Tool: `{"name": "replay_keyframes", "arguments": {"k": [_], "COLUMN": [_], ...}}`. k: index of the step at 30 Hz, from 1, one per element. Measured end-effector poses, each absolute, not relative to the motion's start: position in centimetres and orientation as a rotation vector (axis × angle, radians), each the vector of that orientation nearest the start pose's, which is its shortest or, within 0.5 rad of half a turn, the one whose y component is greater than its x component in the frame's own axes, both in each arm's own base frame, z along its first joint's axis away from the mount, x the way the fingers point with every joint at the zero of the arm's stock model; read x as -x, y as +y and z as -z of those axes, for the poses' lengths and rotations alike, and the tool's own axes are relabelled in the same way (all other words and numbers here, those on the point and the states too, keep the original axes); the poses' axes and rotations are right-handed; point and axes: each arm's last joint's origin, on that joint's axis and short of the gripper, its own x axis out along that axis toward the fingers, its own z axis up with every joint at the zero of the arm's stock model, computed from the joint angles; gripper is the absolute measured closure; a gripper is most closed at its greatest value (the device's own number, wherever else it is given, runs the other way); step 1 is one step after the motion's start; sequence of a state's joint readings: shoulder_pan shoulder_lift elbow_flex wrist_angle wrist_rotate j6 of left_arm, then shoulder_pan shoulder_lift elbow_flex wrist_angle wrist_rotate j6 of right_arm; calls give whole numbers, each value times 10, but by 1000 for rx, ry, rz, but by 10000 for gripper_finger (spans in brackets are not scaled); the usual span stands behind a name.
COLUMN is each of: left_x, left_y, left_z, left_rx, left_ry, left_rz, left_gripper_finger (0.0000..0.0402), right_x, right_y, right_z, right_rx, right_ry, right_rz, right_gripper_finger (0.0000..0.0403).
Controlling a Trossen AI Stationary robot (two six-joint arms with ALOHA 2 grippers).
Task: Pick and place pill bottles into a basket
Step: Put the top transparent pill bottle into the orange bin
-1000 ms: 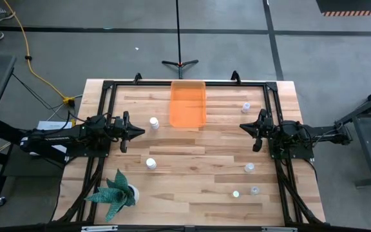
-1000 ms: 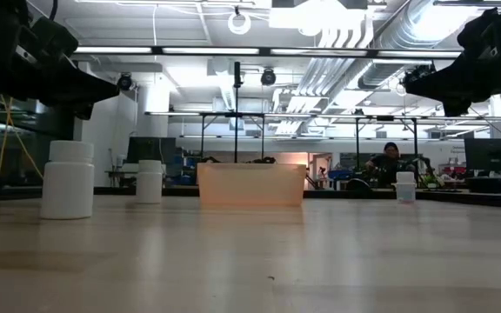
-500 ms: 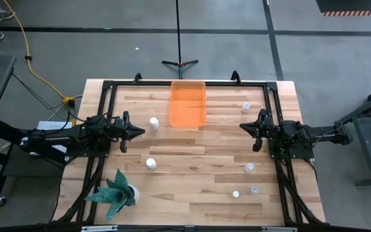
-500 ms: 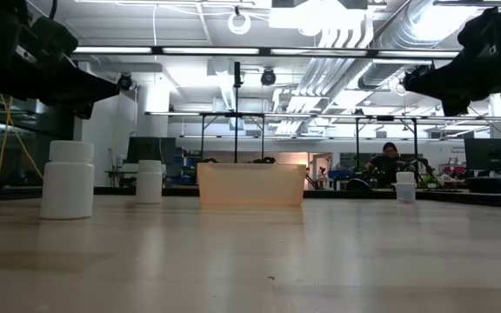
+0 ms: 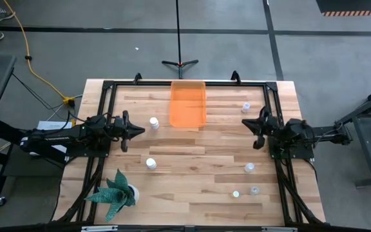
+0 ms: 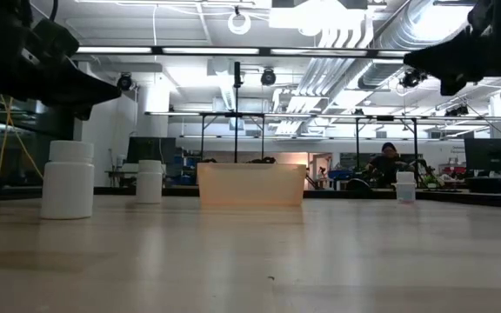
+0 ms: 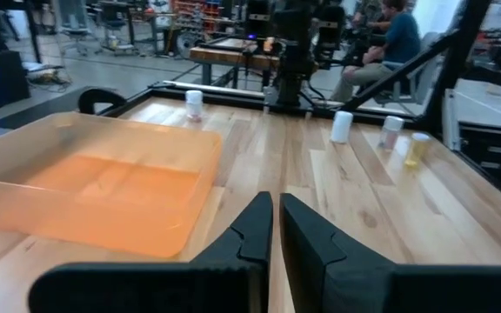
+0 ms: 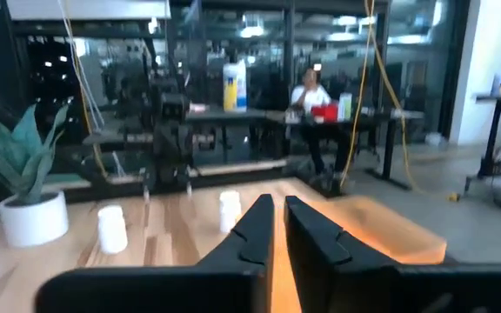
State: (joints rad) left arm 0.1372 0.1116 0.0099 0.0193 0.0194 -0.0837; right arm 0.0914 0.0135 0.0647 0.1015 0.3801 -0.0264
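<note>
The orange bin [image 5: 188, 103] stands on its base at the table's far middle; it also shows in the low view [image 6: 250, 183]. Several small white pill bottles stand upright on the table: two on the left [image 5: 154, 122] [image 5: 151, 164], one at the far right [image 5: 245, 107], and others at the near right [image 5: 250, 167]. My left gripper [image 5: 143, 131] is slightly open and empty above the table, just near-left of the first bottle. My right gripper [image 5: 245, 122] is shut and empty, raised above the table's right side, near the far right bottle.
A green spiky plant in a white pot [image 5: 116, 192] stands at the table's near left corner. A black frame [image 5: 192, 82] runs along the table's edges. People sit in the room beyond the table [image 6: 390, 161].
My right gripper has gone up, staying shut. The bottles and the bin have kept still.
</note>
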Motion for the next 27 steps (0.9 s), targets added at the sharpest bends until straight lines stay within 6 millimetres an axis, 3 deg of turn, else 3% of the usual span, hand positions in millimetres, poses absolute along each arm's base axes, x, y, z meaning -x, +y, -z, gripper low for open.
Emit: {"name": "replay_keyframes", "arguments": {"k": [8, 15, 27], "left_x": [-103, -103, -102], "left_y": [16, 16, 18], "left_z": [-164, -165, -171], "left_rx": [87, 85, 83], "left_ry": [26, 15, -39], "left_rz": [-182, -183, -261], "left_gripper_finger": [339, 339, 339], "right_x": [-88, -85, -96], "right_y": [-5, -12, -19], "right_z": [-206, -206, -216], "right_rx": [-80, -47, 16], "right_ry": [-275, -247, -281], "right_rz": [389, 638, 693], "right_gripper_finger": [281, 212, 171]}}
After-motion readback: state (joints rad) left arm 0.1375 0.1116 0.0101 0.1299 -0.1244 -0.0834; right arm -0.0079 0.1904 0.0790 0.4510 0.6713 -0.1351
